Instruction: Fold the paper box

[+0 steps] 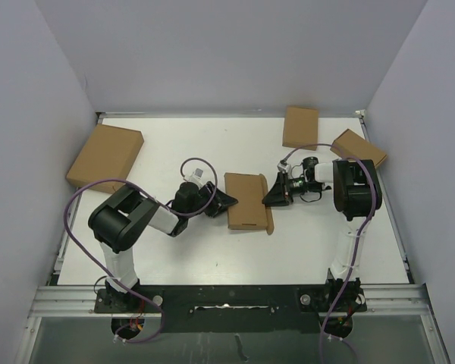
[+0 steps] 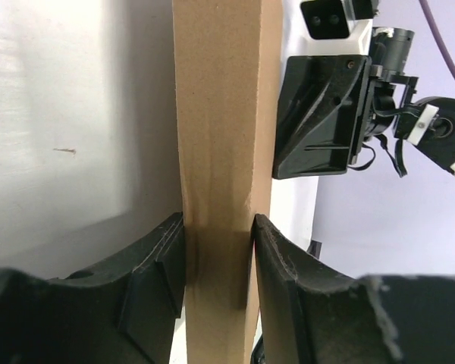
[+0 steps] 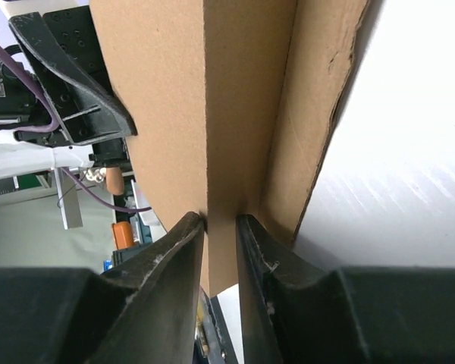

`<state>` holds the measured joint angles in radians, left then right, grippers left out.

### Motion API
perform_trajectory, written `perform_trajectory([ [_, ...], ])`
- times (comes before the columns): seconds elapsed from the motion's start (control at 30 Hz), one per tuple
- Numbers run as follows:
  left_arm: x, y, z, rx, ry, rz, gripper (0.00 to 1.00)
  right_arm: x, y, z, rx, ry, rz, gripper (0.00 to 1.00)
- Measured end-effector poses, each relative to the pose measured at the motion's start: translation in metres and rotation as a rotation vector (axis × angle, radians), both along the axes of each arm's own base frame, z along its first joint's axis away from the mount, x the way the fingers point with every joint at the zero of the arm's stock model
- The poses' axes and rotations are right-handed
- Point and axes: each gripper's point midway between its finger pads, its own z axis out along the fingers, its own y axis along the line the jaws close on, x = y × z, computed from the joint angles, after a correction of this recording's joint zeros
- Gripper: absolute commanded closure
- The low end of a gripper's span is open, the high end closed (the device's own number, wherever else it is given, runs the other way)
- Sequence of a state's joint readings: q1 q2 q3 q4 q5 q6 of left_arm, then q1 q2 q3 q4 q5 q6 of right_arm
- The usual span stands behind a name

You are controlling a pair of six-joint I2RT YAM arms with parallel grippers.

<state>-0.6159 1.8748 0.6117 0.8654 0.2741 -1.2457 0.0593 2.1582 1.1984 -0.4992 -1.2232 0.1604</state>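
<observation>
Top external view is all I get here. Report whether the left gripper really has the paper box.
Observer: Left wrist view shows the left gripper clamped on the paper box, with a finger pressed against each side of the cardboard.
Operator: Now report the right side.
Observer: Right wrist view shows the right gripper shut on a thin panel of the box, both fingers against it.
Operator: Say what sits beside that panel.
Observer: A second panel with a rough cut edge angles away from it, on the right of that view.
</observation>
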Motion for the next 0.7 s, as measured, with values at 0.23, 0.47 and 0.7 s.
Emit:
perform_trajectory([
  [0.23,0.001,-0.001,0.010,-0.041,-0.041,-0.002,0.72,0.001,0.000,0.000,0.005,-0.036,0.010,0.65],
  [0.47,-0.004,0.013,0.007,-0.058,-0.044,-0.015,0.72,0.007,-0.002,0.031,0.003,-0.220,0.042,0.59],
  [0.7,-0.007,0.040,0.022,-0.066,-0.069,-0.020,0.72,0.013,-0.005,0.093,-0.019,-0.568,0.087,0.57],
])
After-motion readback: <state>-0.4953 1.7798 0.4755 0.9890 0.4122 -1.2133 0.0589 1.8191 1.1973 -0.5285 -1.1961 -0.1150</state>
